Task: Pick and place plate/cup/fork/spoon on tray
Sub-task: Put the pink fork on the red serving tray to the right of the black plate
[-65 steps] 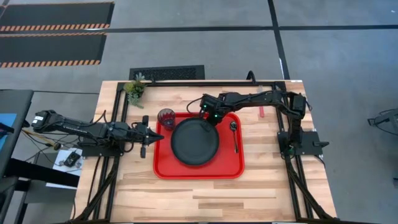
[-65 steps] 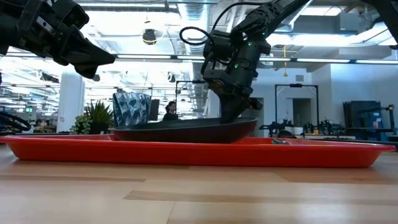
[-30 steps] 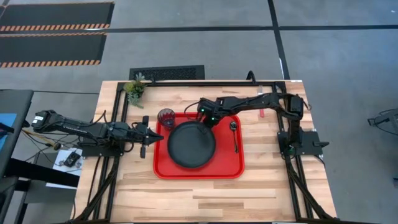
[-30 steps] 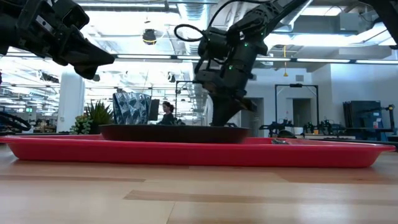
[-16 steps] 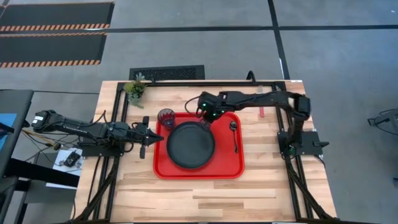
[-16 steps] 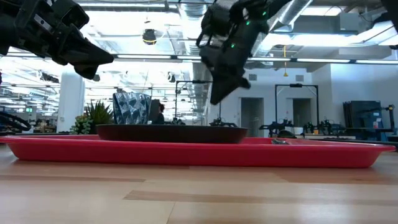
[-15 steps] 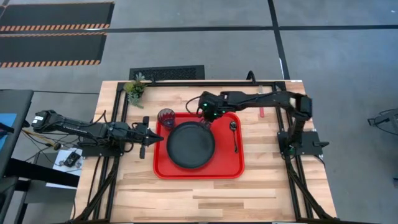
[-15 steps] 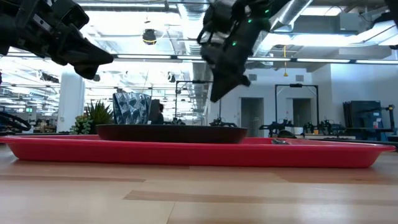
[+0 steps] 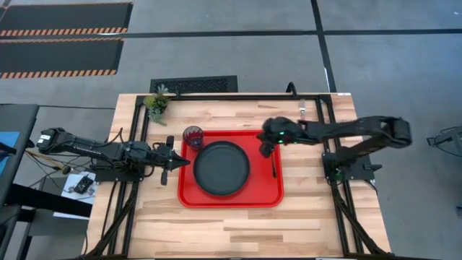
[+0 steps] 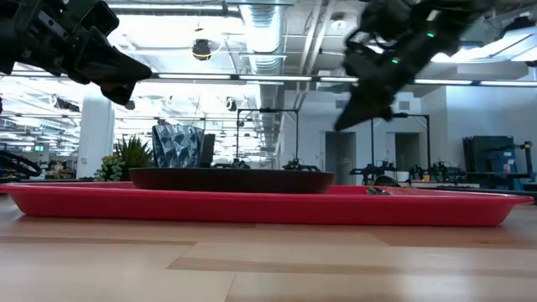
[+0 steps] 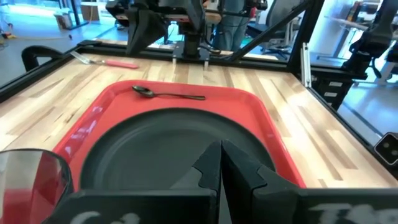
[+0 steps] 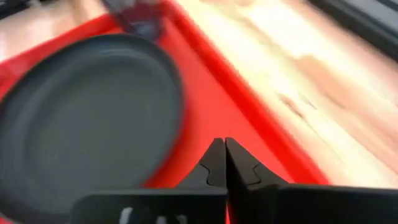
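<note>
The black plate (image 9: 221, 167) lies flat on the red tray (image 9: 191, 193). The dark red cup (image 9: 193, 136) stands in the tray's far left corner. The black spoon (image 9: 273, 168) lies along the tray's right side, the far side in the left wrist view (image 11: 168, 94). The red-handled fork (image 11: 107, 61) lies on the table beyond the tray's right edge; my right arm covers most of it from above. My right gripper (image 9: 265, 149) is shut and empty, raised over the tray between plate and spoon (image 10: 346, 119). My left gripper (image 9: 184, 160) is shut at the tray's left edge.
A small green potted plant (image 9: 156, 101) stands at the table's far left corner. Bare wood lies in front of the tray (image 9: 231, 227) and to its right. Black frame rails run along the table's edges.
My right gripper has risen from the plate's far rim and swung toward the table's right edge, to above the spoon's side of the tray. The plate stays flat on the tray.
</note>
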Motion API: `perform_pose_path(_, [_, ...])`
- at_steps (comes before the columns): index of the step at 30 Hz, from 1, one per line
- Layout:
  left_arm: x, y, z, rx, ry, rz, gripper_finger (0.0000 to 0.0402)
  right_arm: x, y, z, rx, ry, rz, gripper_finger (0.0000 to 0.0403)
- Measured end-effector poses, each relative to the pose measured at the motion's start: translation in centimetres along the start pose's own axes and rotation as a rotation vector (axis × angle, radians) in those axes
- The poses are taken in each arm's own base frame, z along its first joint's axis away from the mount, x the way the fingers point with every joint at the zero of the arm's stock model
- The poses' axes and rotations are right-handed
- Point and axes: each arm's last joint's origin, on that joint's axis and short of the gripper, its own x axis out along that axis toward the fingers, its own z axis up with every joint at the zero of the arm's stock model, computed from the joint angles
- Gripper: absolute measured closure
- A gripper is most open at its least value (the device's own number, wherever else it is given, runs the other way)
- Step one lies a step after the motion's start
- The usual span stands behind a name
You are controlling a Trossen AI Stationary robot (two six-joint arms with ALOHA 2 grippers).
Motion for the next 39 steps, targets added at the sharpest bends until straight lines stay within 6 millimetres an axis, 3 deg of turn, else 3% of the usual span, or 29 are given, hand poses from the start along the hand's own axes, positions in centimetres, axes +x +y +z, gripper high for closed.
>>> perform_pose_path(8, [0.0,0.0,0.1,0.0,-0.01,0.003,0.0401,-3.4,-6.2,-2.2,0.258,0.053,-0.293,0.0349])
perform_pose_path(15, [0.0,0.0,0.0,-0.004,-0.003,0.006,0.0402,-3.6,-11.4,-3.6,0.436,0.202,-0.551,0.0304])
perform_pose_path(21, [0.0,0.0,0.0,-0.004,0.0,0.007,0.0401,-2.9,-14.6,-4.5,0.515,0.264,-0.666,0.0268])
perform_pose_path(31, [0.0,0.1,-0.2,-0.012,0.021,0.012,0.0401,-1.2,-17.8,-5.5,0.555,0.3,-0.799,0.0262])
perform_pose_path(39, [0.0,0.1,-0.2,-0.012,0.021,0.013,0.0402,-0.2,-18.2,-4.8,0.583,0.38,-0.85,0.0277])
